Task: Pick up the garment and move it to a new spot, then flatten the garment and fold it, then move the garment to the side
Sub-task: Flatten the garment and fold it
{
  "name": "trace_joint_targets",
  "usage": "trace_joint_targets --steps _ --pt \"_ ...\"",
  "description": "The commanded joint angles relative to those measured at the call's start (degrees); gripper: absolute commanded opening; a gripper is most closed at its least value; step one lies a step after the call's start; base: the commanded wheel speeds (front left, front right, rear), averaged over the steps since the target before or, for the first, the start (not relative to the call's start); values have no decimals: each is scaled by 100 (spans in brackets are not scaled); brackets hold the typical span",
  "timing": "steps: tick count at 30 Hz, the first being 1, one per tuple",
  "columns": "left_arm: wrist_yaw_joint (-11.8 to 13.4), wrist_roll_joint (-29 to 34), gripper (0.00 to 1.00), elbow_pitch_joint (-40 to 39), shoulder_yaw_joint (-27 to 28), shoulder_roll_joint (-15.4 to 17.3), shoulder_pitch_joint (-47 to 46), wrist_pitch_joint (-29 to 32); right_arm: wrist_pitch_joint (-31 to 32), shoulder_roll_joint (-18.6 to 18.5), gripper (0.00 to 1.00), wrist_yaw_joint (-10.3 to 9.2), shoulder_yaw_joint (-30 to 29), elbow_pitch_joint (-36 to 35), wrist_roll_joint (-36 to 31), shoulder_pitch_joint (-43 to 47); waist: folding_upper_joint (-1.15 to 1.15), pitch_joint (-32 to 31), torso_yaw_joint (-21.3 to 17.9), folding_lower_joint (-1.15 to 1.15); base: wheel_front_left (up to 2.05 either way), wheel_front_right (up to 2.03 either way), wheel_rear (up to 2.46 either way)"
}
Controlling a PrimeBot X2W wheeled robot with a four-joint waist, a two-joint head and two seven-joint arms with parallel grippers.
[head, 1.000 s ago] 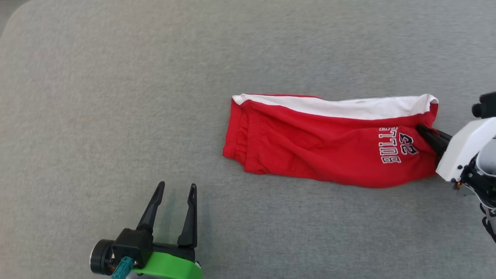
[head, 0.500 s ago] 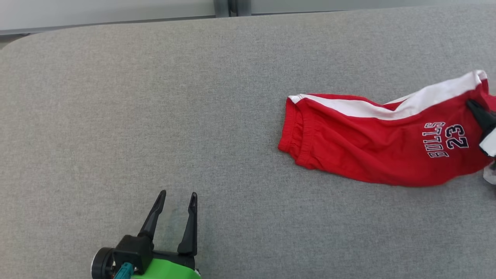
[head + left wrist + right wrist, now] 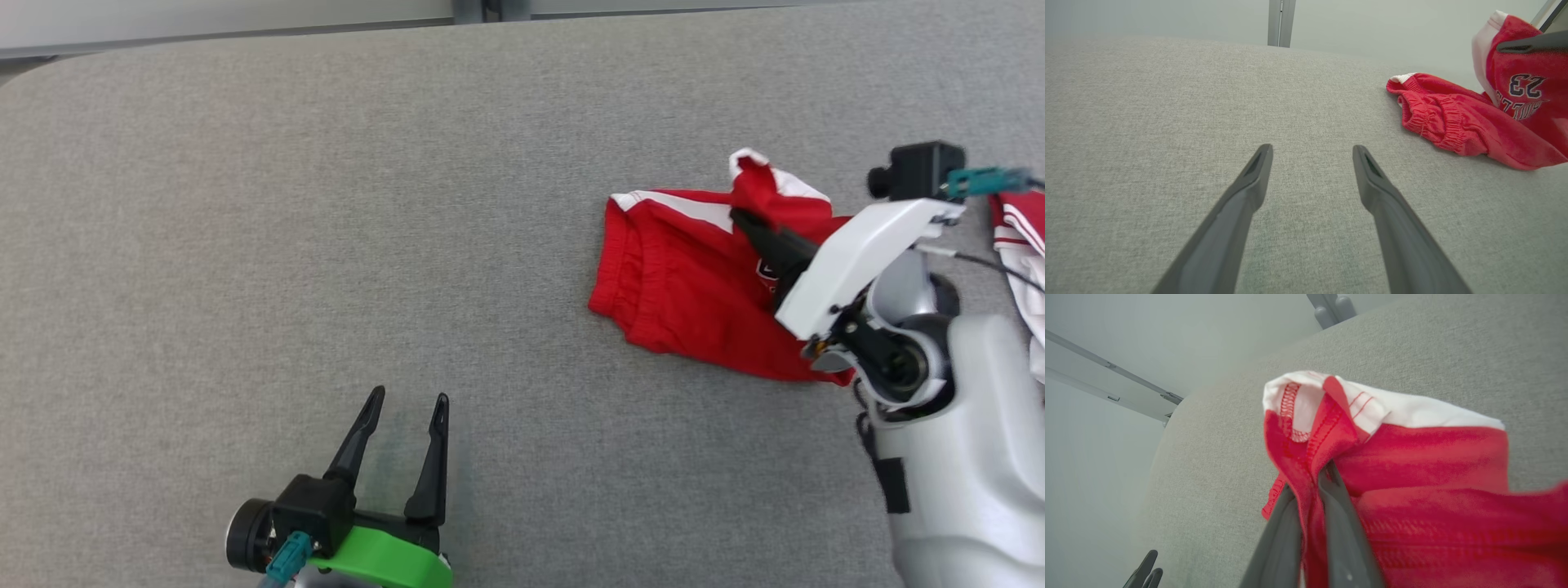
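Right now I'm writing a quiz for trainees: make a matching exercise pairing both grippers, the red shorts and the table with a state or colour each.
1. left gripper
2. right gripper
3. red shorts
4. table

a. grey
b. shut on red cloth
c. open, holding nothing
d. one end lifted, waistband end lying flat

Pairs: 1-c, 2-b, 3-d, 4-a
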Motion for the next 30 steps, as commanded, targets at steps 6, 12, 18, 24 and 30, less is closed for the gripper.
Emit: trace_joint_targets --steps 6,12,18,24,30 --pt "-47 23 100 207 96 13 -175 -17 -1235 5 0 5 502 1146 473 -238 0 27 187 0 0 0 0" --pt "-43 -63 100 311 11 13 -54 -17 -1946 -2 0 5 1246 1888 918 -531 0 -117 133 0 0 0 0" --pt "-18 -166 100 369 -156 13 -38 -17 -2274 3 0 5 1738 2445 801 -742 0 -216 97 0 0 0 0" --pt "-27 -163 100 433 -163 12 -4 -17 -2508 5 100 5 2159 2501 744 -698 0 -315 84 0 0 0 0" --pt "-11 -133 100 554 25 12 245 -17 -2796 8 100 5 2180 1782 86 -302 0 -722 -83 0 0 0 0"
